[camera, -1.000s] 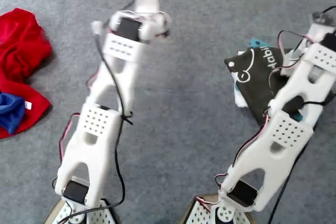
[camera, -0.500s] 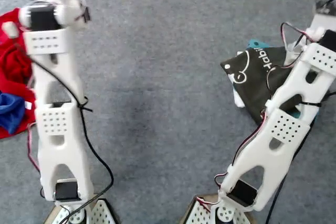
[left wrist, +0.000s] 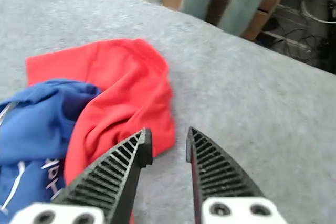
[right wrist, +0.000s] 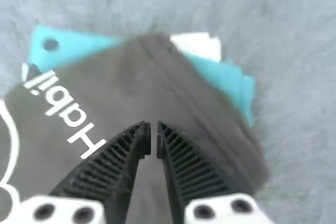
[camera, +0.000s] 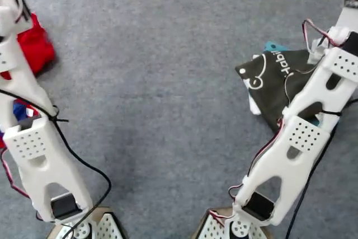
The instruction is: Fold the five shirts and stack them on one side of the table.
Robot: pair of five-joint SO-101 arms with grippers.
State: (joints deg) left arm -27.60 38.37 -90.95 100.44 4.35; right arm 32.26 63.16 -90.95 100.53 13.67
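Note:
A crumpled red shirt (camera: 36, 48) lies at the table's far left, with a blue shirt (camera: 19, 109) beside it, partly hidden by the left arm (camera: 33, 138). In the left wrist view my left gripper (left wrist: 167, 145) is open just above the edge of the red shirt (left wrist: 121, 87), with the blue shirt (left wrist: 37, 124) off to one side. At the right, a black printed shirt (camera: 274, 79) tops a pile with a teal shirt (camera: 272, 46) and a white shirt (camera: 254, 106) peeking out. My right gripper (right wrist: 154, 132) hangs shut over the black shirt (right wrist: 105, 103), holding nothing.
Grey felt (camera: 168, 82) covers the table between the two piles. The right arm (camera: 302, 132) lies across the near side of the black pile. The far table edge (left wrist: 252, 35) runs behind the red shirt, with boxes beyond it.
The left arm has swung from the far middle of the table to the far left, over the red shirt. The right arm has barely shifted.

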